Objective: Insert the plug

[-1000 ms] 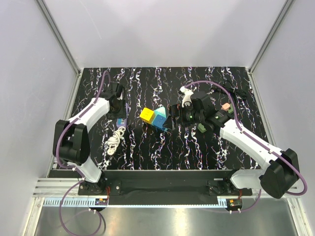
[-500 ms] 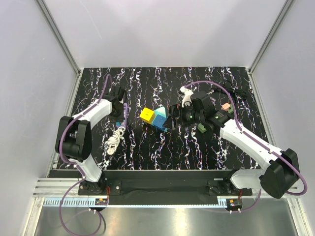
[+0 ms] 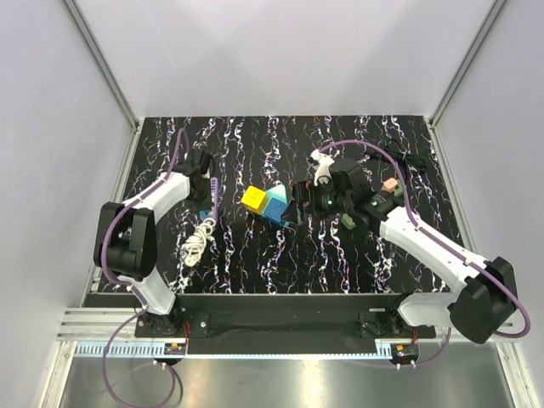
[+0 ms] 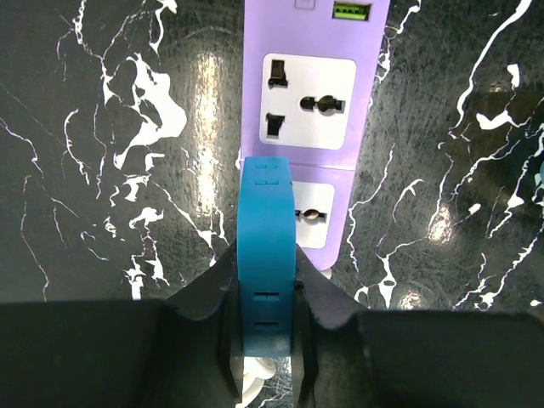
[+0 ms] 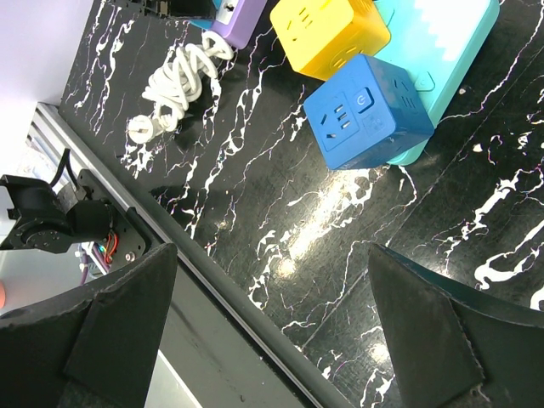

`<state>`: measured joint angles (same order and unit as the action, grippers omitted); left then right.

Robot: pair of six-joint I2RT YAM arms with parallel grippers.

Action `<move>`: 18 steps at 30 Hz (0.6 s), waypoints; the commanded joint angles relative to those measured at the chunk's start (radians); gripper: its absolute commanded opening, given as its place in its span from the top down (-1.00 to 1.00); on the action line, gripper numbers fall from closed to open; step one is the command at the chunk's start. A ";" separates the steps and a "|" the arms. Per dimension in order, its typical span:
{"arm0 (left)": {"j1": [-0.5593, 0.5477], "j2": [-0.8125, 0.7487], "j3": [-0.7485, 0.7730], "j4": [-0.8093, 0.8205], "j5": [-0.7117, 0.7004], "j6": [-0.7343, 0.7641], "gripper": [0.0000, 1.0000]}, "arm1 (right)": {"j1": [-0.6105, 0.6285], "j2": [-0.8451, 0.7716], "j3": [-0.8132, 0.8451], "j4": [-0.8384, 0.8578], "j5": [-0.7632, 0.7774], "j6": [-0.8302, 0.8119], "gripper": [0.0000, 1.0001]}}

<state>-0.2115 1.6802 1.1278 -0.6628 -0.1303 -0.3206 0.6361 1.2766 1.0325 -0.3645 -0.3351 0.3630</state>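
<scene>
A blue plug [image 4: 266, 255] stands upright between the jaws of my left gripper [image 4: 266, 280], which is shut on it. It sits over the nearer socket of the purple power strip [image 4: 310, 110], hiding that socket's left half; whether its pins are in I cannot tell. The strip's farther socket is bare. From above, the left gripper [image 3: 204, 185] covers the plug, at the purple strip [image 3: 215, 192] on the left of the table. My right gripper [image 3: 304, 197] hangs open mid-table, nothing between its fingers [image 5: 119, 327].
A coiled white cable [image 3: 200, 240] lies just in front of the purple strip. A yellow cube socket [image 3: 253, 199], a blue cube socket [image 5: 365, 110] and a teal strip [image 5: 442, 51] cluster at the middle. Small white [image 3: 321, 161], pink [image 3: 390, 183] and green [image 3: 347, 223] pieces lie near the right arm.
The left gripper came down toward the near end of the purple strip and shut on the blue plug. The right arm stayed put.
</scene>
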 commanded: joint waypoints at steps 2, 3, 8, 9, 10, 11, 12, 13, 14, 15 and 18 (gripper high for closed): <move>0.017 0.099 0.003 0.003 0.006 0.014 1.00 | -0.006 -0.031 -0.003 0.033 -0.018 -0.004 -0.99; 0.017 0.101 0.006 0.002 0.006 0.014 0.99 | -0.006 -0.031 -0.003 0.035 -0.016 -0.006 -0.99; 0.015 0.095 0.053 -0.029 0.003 0.018 0.35 | -0.007 -0.025 -0.002 0.035 -0.018 -0.006 -1.00; 0.015 0.092 0.064 -0.035 0.004 0.021 0.31 | -0.007 -0.023 0.000 0.036 -0.019 -0.006 -0.99; 0.015 0.089 0.073 -0.052 0.003 0.023 0.28 | -0.006 -0.020 0.001 0.036 -0.019 -0.004 -1.00; 0.017 0.087 0.090 -0.057 0.004 0.023 0.20 | -0.006 -0.020 0.001 0.036 -0.021 -0.004 -0.99; 0.017 0.084 0.099 -0.063 0.004 0.023 0.11 | -0.006 -0.019 0.003 0.036 -0.021 -0.004 -0.99; 0.015 0.081 0.105 -0.075 0.004 0.023 0.01 | -0.006 -0.019 0.006 0.035 -0.022 -0.004 -0.99; 0.015 0.079 0.116 -0.081 0.004 0.023 -0.06 | -0.007 -0.019 0.006 0.036 -0.022 -0.004 -1.00; 0.015 0.078 0.122 -0.086 0.006 0.026 -0.08 | -0.007 -0.023 0.006 0.035 -0.022 -0.006 -1.00; 0.015 0.066 0.141 -0.101 0.012 0.034 -0.15 | -0.006 -0.026 0.009 0.035 -0.018 -0.006 -0.99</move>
<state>-0.1989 1.7493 1.2194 -0.7418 -0.1276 -0.3023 0.6361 1.2766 1.0313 -0.3637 -0.3359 0.3626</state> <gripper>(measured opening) 0.566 0.994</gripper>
